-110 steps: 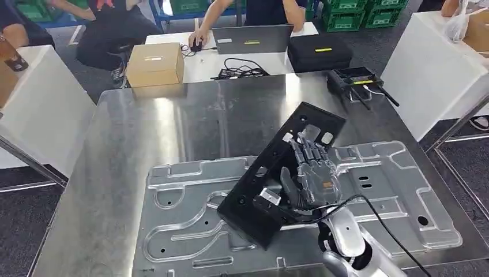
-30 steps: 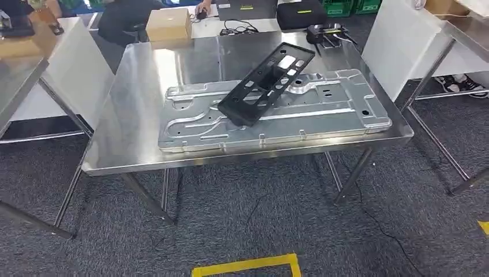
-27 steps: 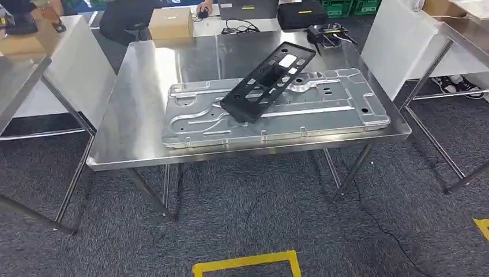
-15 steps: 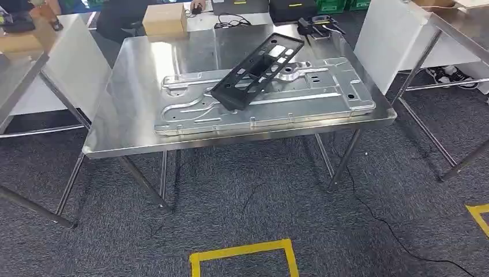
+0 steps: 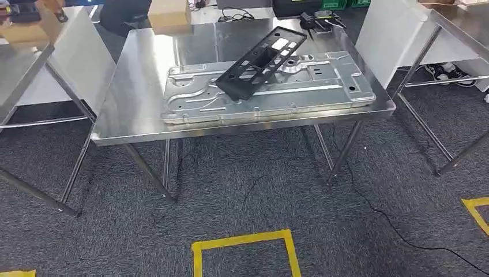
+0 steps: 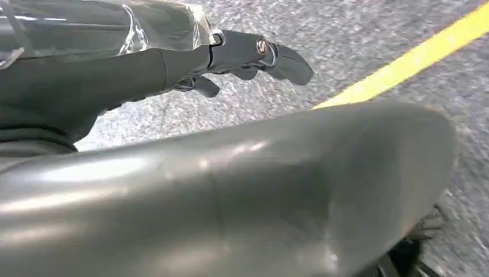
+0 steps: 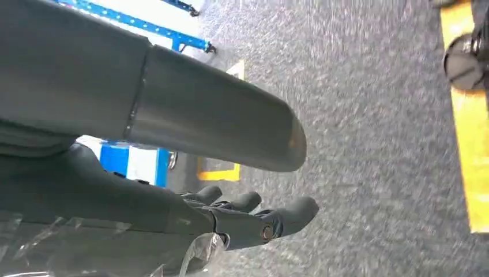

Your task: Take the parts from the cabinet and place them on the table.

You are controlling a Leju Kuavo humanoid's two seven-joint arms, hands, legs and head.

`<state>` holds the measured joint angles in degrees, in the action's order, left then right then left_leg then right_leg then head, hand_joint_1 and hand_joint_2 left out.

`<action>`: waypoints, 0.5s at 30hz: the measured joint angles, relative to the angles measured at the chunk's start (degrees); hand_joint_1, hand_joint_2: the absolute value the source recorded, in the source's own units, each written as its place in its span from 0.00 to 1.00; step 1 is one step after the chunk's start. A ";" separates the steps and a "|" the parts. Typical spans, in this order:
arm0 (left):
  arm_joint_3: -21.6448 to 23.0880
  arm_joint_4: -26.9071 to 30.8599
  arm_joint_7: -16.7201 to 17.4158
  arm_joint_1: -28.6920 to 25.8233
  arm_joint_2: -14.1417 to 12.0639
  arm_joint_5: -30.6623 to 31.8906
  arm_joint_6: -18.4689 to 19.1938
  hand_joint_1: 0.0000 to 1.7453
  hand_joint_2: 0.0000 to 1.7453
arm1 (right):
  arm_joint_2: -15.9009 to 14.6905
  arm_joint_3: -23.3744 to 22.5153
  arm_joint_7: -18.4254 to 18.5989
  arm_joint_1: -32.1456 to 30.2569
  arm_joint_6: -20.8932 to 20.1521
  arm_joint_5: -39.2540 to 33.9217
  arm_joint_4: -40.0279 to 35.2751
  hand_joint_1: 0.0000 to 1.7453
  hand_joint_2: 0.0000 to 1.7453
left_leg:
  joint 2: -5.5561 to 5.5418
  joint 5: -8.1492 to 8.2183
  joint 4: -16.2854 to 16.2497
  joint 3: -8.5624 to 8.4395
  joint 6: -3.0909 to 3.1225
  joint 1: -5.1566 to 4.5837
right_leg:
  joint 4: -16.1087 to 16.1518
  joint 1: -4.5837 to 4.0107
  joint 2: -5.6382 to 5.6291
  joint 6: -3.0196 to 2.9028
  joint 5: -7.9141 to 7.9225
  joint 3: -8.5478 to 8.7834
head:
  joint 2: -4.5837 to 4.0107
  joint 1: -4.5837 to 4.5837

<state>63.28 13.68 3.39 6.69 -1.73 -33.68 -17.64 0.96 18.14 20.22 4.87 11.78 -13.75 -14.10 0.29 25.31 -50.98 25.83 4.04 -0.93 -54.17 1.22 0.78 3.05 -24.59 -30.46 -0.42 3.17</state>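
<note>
A long black perforated panel (image 5: 260, 62) lies at a slant across a large stamped silver sheet-metal part (image 5: 323, 81) on the steel table (image 5: 138, 86), seen from a few steps back in the head view. Nothing touches either part. My left hand (image 6: 173, 63) hangs beside my body above the grey carpet, its fingers (image 6: 277, 57) stretched out and apart, holding nothing. My right hand (image 7: 190, 213) also hangs over the carpet with its fingers (image 7: 288, 213) extended and empty.
A yellow tape square (image 5: 242, 254) marks the carpet in front of me, with another tape corner (image 5: 476, 210) at the right. A black cable (image 5: 392, 225) trails from under the table. White tables (image 5: 75, 63) flank it; a cardboard box (image 5: 168, 12) sits behind.
Earlier my right hand rested on the black panel at the table; it has let go. The camera has backed away and keeps shifting; the parts lie unmoved.
</note>
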 joint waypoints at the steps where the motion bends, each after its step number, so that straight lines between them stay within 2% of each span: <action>1: -0.02 0.00 -0.04 0.05 0.00 -0.09 0.04 0.00 0.00 | -0.02 0.02 0.00 0.00 0.04 0.07 0.11 0.00 0.00 | -0.22 -0.54 0.43 0.04 0.09 0.17 | -1.71 0.14 -0.23 0.06 -1.60 -0.74 | 0.00 -0.07; 2: -0.04 0.00 -0.07 0.09 -0.06 -0.15 0.09 0.00 0.00 | 0.02 0.02 -0.02 0.00 0.07 0.07 0.22 0.00 0.00 | -0.38 -0.78 0.36 0.39 0.42 0.25 | -5.04 0.03 -0.34 0.06 -4.10 -2.22 | 0.00 -0.09; 3: -0.07 0.00 -0.07 0.00 -0.04 -0.17 0.09 0.00 0.00 | 0.02 0.04 -0.11 -0.05 0.07 0.07 0.26 0.00 0.00 | -0.55 -0.95 0.35 0.68 0.47 0.20 | -10.44 0.00 -0.49 0.18 -7.11 -4.45 | 0.00 -0.15; 4: -0.07 0.00 -0.07 -0.05 -0.04 -0.17 0.15 0.00 0.00 | 0.02 0.04 -0.11 -0.04 0.07 0.07 0.33 0.00 0.00 | -0.73 -1.13 0.28 0.95 0.52 0.09 | -15.64 0.00 -0.55 0.33 -9.36 -6.56 | 0.00 -0.15; 5: -0.07 0.00 -0.07 -0.15 -0.02 -0.17 0.22 0.00 0.00 | 0.07 0.04 -0.15 -0.05 0.07 0.02 0.35 0.00 0.00 | -0.99 -1.28 0.15 1.22 0.47 0.04 | -18.89 -0.02 -0.60 0.44 -10.25 -7.82 | 0.00 -0.15; 6: -0.07 0.00 -0.07 -0.25 0.02 -0.22 0.24 0.00 0.00 | 0.11 0.07 -0.22 -0.08 0.07 0.04 0.42 0.00 0.00 | -1.36 -1.36 -0.01 1.44 0.39 0.03 | -19.12 -0.01 -0.60 0.49 -9.71 -7.67 | 0.00 -0.15; 7: -0.07 0.00 -0.07 -0.29 0.02 -0.22 0.24 0.00 0.00 | 0.13 0.07 -0.28 -0.08 0.07 0.04 0.46 0.00 0.00 | -1.80 -1.39 -0.22 1.56 0.33 0.04 | -16.36 0.02 -0.65 0.51 -7.93 -5.93 | 0.00 -0.13; 8: -0.07 0.00 -0.07 -0.28 0.02 -0.22 0.26 0.00 0.00 | 0.13 0.07 -0.31 -0.09 0.07 0.04 0.52 0.00 0.00 | -2.32 -1.39 -0.52 1.66 0.27 0.11 | -11.28 0.08 -0.91 0.53 -5.43 -3.00 | 0.00 -0.13; 9: -0.07 0.00 -0.07 -0.22 0.02 -0.22 0.29 0.00 0.00 | 0.13 0.07 -0.35 -0.10 0.09 0.04 0.55 0.00 0.00 | -2.81 -1.30 -1.00 1.84 0.14 0.15 | -5.65 0.20 -1.67 0.52 -3.08 0.08 | 0.00 -0.13; 10: -0.07 0.00 -0.07 -0.13 0.02 -0.22 0.31 0.00 0.00 | 0.13 0.07 -0.35 -0.26 0.22 0.04 0.63 0.00 0.00 | -3.22 -1.10 -1.67 2.28 -0.17 0.17 | -1.20 0.48 -4.10 0.49 -2.25 2.21 | 0.00 -0.15; 11: -0.07 0.00 -0.02 0.07 0.00 -0.24 0.28 0.00 0.00 | 0.15 0.07 -0.35 -0.36 0.22 0.02 0.77 0.00 0.00 | -3.59 -0.81 -2.74 3.14 -0.62 -0.46 | -0.31 0.47 -4.71 0.06 -2.91 2.56 | 0.00 -0.15; 12: -0.07 0.00 0.00 0.14 0.02 -0.22 0.31 0.00 0.00 | 0.15 0.07 -0.35 -0.39 0.24 0.02 0.79 0.00 0.00 | -4.00 -1.00 -2.80 3.54 -0.76 -0.13 | -0.86 0.42 -4.23 -0.20 -2.80 1.99 | 0.00 -0.15; 14: -0.07 0.00 0.02 -0.03 0.02 -0.20 0.35 0.00 0.00 | 0.20 0.05 -0.35 -0.25 0.26 -0.02 0.85 0.00 0.00 | -4.78 -1.35 -2.73 3.92 -1.32 0.05 | -0.91 -0.06 -3.32 -0.80 -2.70 1.91 | 0.00 -0.13; 15: -0.07 -0.02 0.09 -0.15 -0.11 -0.22 0.35 0.00 0.00 | 0.52 0.07 -0.35 -0.21 0.22 -0.02 0.85 0.00 0.00 | -5.22 -1.34 -3.05 4.15 -1.50 0.09 | -0.71 0.41 -2.49 -1.23 -2.45 1.83 | 0.00 -0.13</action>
<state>63.21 13.66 3.48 6.53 -1.83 -33.90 -17.29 1.48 18.21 19.87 4.66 12.00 -13.77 -13.25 -4.93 23.97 -54.03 29.98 2.55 -0.85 -54.88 1.63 -1.70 1.82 -27.04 -28.64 -0.42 3.04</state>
